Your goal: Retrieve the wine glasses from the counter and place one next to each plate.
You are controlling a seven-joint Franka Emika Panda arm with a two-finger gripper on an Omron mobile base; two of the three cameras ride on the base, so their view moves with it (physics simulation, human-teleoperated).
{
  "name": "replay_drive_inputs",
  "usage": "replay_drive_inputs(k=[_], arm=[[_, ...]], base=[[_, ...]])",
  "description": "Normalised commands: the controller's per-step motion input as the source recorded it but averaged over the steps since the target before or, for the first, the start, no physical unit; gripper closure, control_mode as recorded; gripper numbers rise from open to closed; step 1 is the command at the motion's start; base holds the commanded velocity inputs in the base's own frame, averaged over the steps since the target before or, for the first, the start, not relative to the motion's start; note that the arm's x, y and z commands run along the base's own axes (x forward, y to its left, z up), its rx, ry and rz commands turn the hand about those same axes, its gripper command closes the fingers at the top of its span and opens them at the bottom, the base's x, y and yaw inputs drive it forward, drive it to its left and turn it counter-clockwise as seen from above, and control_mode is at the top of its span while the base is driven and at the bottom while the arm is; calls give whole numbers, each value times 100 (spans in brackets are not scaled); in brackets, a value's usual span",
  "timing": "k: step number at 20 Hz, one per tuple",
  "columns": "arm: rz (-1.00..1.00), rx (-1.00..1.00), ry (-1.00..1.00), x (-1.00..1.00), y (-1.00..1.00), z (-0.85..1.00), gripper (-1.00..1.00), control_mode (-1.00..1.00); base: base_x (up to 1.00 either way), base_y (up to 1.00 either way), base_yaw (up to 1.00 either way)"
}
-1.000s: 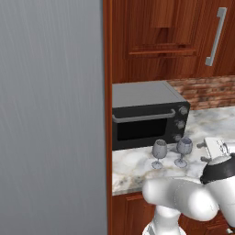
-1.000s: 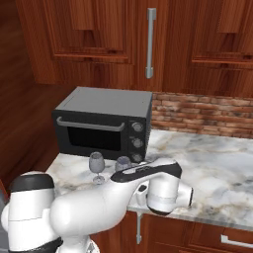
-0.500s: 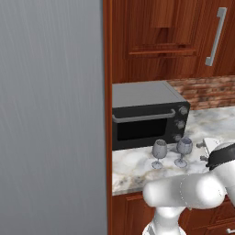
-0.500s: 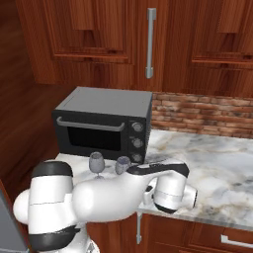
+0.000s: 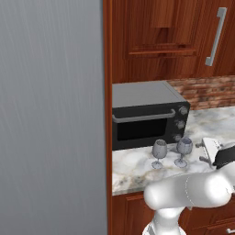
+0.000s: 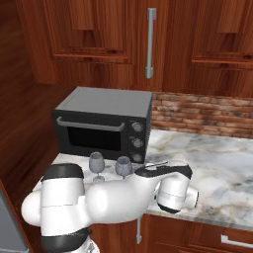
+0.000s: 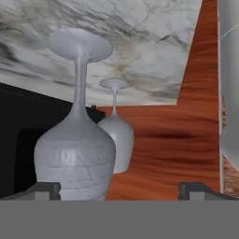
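Observation:
Two clear greyish wine glasses stand side by side on the marbled counter (image 5: 133,167) in front of a black oven: the left glass (image 5: 159,152) and the right glass (image 5: 184,150). My gripper (image 5: 202,152) sits just right of the right glass, level with its bowl. The hand view is rolled upside down. In it the near glass (image 7: 74,158) stands close between my open fingertips (image 7: 44,189), toward the left one, untouched, with the far glass (image 7: 116,135) behind it. My gripper (image 7: 121,189) holds nothing. The plates are out of view.
A black toaster oven (image 5: 147,114) stands right behind the glasses. A tall grey fridge side (image 5: 50,114) walls off the left. Reddish-brown cabinets (image 6: 99,34) hang above, with a brick backsplash (image 6: 202,113) at the back. Bare counter (image 6: 222,163) stretches to the right.
My arm has swung: the elbow moved right and the hand stayed at about the same height beside the right glass. Both glasses stayed where they were.

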Motion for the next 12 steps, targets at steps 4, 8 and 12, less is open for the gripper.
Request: replay_drive_inputs(k=[4,8,12], arm=[[-8,-9,0,0,0,-13,-100,-100],[-12,-14,0,0,0,-8,-100,-100],[-22,-19,0,2,21,-8,-100,-100]], base=[[0,0,0],[0,0,0],[0,0,0]])
